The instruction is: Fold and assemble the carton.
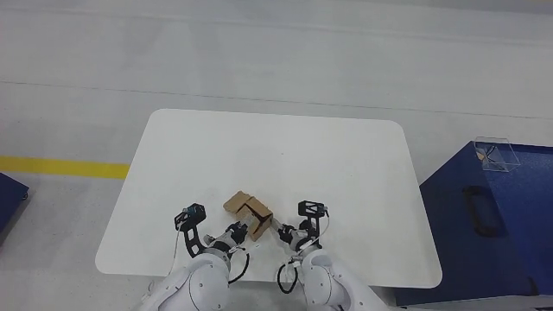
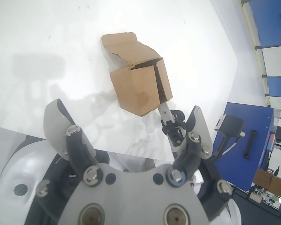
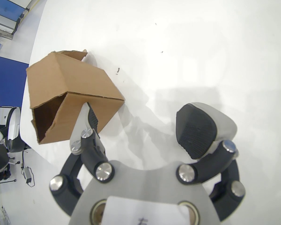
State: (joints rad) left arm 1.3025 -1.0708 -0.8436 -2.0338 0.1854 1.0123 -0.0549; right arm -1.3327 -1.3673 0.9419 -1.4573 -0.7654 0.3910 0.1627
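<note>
A small brown carton [image 1: 249, 212] lies on its side near the front edge of the white table [image 1: 259, 147], partly folded, with a loose flap at its far end and split flaps at its near end. In the left wrist view the carton [image 2: 140, 80] lies just ahead of my left gripper [image 2: 125, 118], which is open and apart from it. My right gripper [image 3: 140, 111] is open too. One of its fingers [image 3: 90, 118] touches the near end flap of the carton [image 3: 68, 87], its tip tucked at the flap's edge. That finger [image 2: 165, 112] meets the carton's end.
A blue cabinet [image 1: 492, 216] stands to the right of the table, with a clear plastic box [image 1: 494, 151] on top. The table's front edge runs close beneath both grippers. Bare tabletop stretches beyond the carton.
</note>
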